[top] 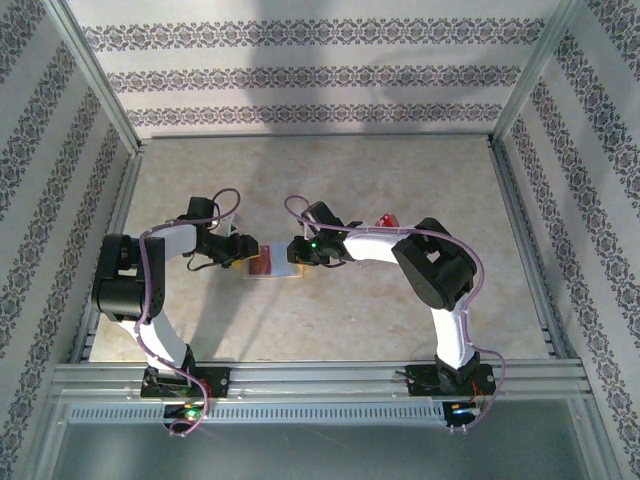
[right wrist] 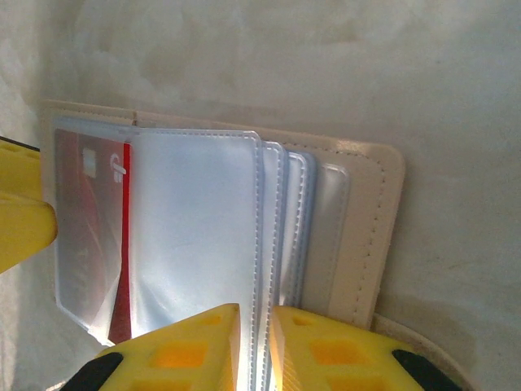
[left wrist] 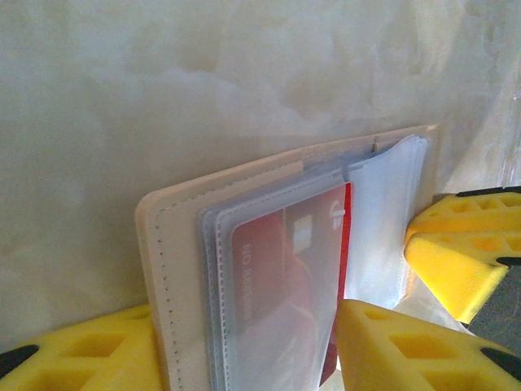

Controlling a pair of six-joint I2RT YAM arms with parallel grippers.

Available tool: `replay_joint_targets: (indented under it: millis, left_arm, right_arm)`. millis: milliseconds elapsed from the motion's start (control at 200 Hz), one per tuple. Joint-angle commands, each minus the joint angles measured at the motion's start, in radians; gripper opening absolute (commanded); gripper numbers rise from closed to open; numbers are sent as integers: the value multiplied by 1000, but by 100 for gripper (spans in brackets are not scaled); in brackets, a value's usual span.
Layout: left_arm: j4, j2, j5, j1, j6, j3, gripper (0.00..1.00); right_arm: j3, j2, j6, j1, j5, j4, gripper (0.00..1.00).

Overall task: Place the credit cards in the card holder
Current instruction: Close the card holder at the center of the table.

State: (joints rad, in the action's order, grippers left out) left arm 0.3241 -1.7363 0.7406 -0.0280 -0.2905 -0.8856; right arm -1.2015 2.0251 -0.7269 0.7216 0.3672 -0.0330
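The tan card holder [top: 283, 264] lies open mid-table between both arms. In the left wrist view its tan cover [left wrist: 175, 244] carries clear sleeves, and a red credit card [left wrist: 281, 277] sits in the front sleeve with a red strip showing at the sleeve's mouth. My left gripper [left wrist: 244, 326] straddles this half, one yellow finger [left wrist: 81, 350] against the cover's edge, the other [left wrist: 383, 342] against the card side. My right gripper [right wrist: 256, 318] is part open around thin clear sleeves [right wrist: 199, 220] of the other half. More red credit cards [top: 387, 219] lie behind the right arm.
The right gripper's yellow finger [left wrist: 460, 244] stands close beside the sleeves in the left wrist view. Aluminium rails [top: 320, 375] border the marbled table [top: 330, 170], with patterned walls around. Open table surface lies behind and in front of the card holder.
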Motion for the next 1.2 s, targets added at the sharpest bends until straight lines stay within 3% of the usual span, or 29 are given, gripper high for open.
replay_joint_targets:
  millis: [0,385,1194]
  left_arm:
    - [-45,-24,144,-48,-27,12,49]
    - [-140,101,270,-87,-97,21,49]
    - [-162,-28,322,-162,-119,-53,45]
  right_arm:
    - [38,32,-4,-7,-31,-54,22]
    - [46,-19,-11,-12,-23,-50,22]
    - [181,-250,-70,-27,-34,5,22]
